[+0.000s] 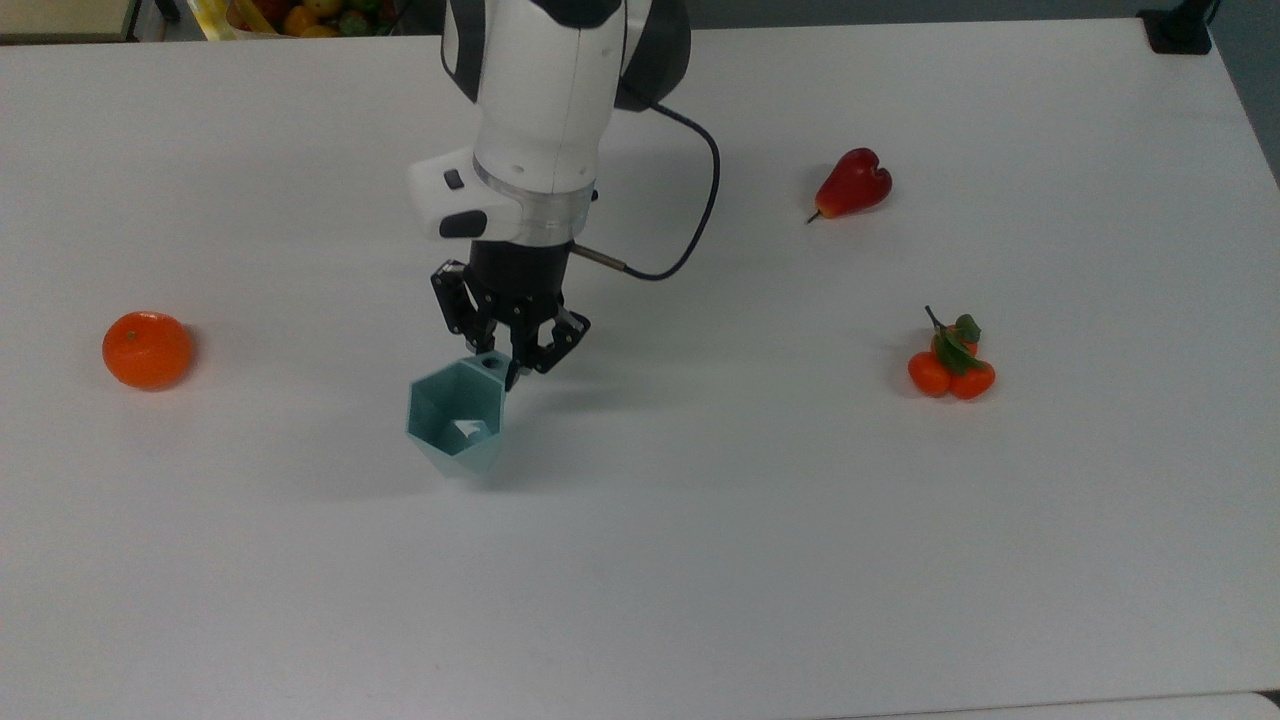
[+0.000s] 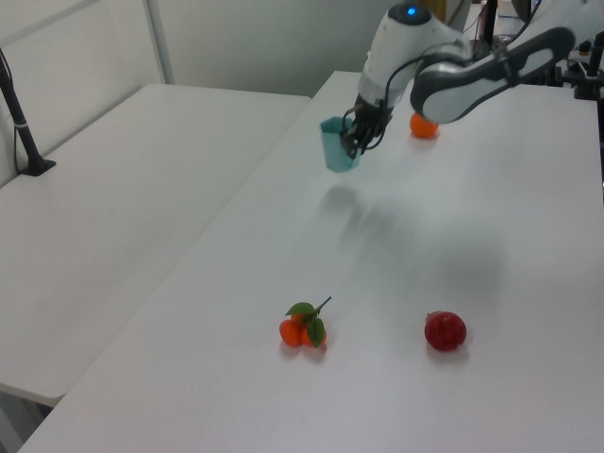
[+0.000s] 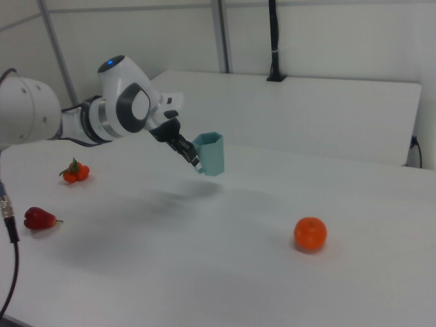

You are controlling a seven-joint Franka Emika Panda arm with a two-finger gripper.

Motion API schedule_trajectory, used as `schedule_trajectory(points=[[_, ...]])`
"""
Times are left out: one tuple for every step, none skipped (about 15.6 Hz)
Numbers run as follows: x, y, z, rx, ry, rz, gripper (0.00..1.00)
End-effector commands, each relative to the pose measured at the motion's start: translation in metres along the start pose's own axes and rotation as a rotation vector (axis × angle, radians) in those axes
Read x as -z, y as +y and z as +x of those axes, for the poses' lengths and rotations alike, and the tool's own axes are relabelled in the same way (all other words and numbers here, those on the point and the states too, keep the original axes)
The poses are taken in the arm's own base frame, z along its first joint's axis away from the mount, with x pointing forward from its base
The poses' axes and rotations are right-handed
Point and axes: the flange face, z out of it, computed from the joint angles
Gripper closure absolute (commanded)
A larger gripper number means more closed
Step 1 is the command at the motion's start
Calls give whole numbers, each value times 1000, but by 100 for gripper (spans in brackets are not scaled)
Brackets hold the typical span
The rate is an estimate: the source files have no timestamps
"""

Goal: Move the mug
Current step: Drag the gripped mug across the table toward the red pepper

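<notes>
The pale teal faceted mug [image 1: 453, 417] hangs clear of the white table [image 1: 700, 550], its shadow lying on the surface below it. My gripper [image 1: 510, 368] is shut on the mug's small tab handle at the rim, with the cup hanging to the top view's lower left of the fingers. In the left view the mug [image 2: 336, 156] is held by the gripper [image 2: 357, 145] above the table. The right view shows the mug [image 3: 210, 154] lifted in the gripper [image 3: 191, 156], well above its shadow.
An orange [image 1: 146, 349] lies at the top view's left. A red pear-like fruit [image 1: 853, 184] and a small cluster of tangerines with leaves [image 1: 950, 365] sit at the top view's right. A fruit bowl [image 1: 290, 15] stands past the far edge. A second white table [image 2: 113, 208] adjoins.
</notes>
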Motion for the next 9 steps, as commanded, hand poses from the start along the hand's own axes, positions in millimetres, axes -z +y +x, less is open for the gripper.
schedule_trajectory(points=[[56,33,-43,124,-33,-29,86],[66,40,-56,149,-38,-30,85],[74,45,-68,169,-46,-27,85],[79,50,-78,189,-56,-29,85],[79,55,-89,212,-82,-40,85],[79,56,-100,241,-118,-59,85],[78,59,-108,271,-155,-78,85],[75,61,-115,286,-184,-88,85],[76,63,-120,280,-200,-88,85]])
